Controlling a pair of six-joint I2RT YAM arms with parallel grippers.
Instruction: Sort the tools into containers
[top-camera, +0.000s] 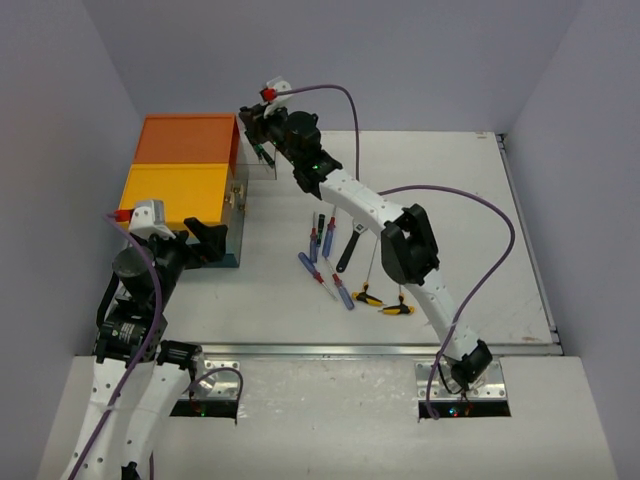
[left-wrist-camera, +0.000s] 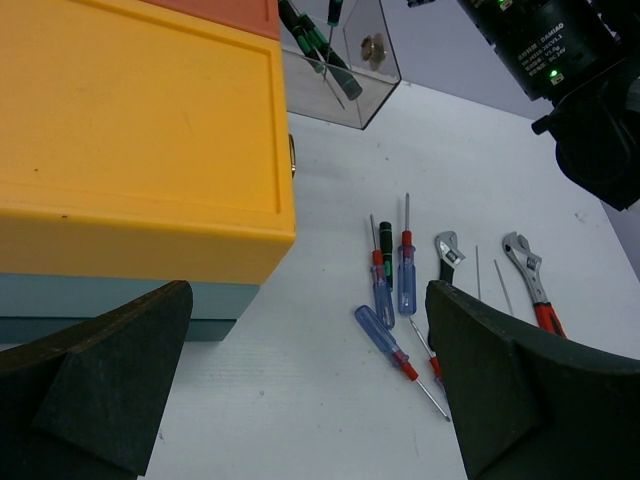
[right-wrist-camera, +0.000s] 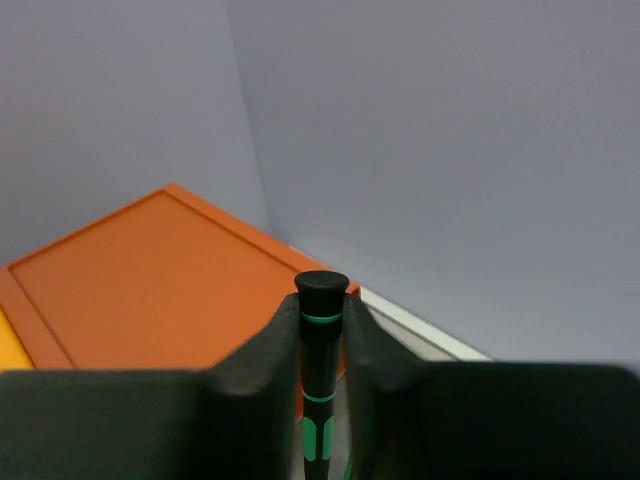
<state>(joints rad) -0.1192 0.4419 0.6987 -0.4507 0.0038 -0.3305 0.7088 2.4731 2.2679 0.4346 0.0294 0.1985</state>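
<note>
The containers are a teal box unit with an orange top (top-camera: 188, 140) and a yellow top (top-camera: 178, 195). Its clear drawer (left-wrist-camera: 355, 85) is pulled out beside the orange part and holds black-and-green screwdrivers (left-wrist-camera: 320, 50). My right gripper (right-wrist-camera: 321, 345) is shut on another black-and-green screwdriver (right-wrist-camera: 321, 300), upright above that drawer (top-camera: 262, 165). My left gripper (left-wrist-camera: 310, 390) is open over bare table, just in front of the yellow part. Blue-handled screwdrivers (left-wrist-camera: 385, 335) lie on the table to its right.
Loose tools lie mid-table: a black wrench (top-camera: 350, 250), a red-handled wrench (left-wrist-camera: 530, 280) and yellow-handled tools (top-camera: 370, 297). The right arm (top-camera: 400, 230) stretches across above them. Walls close in the back and both sides.
</note>
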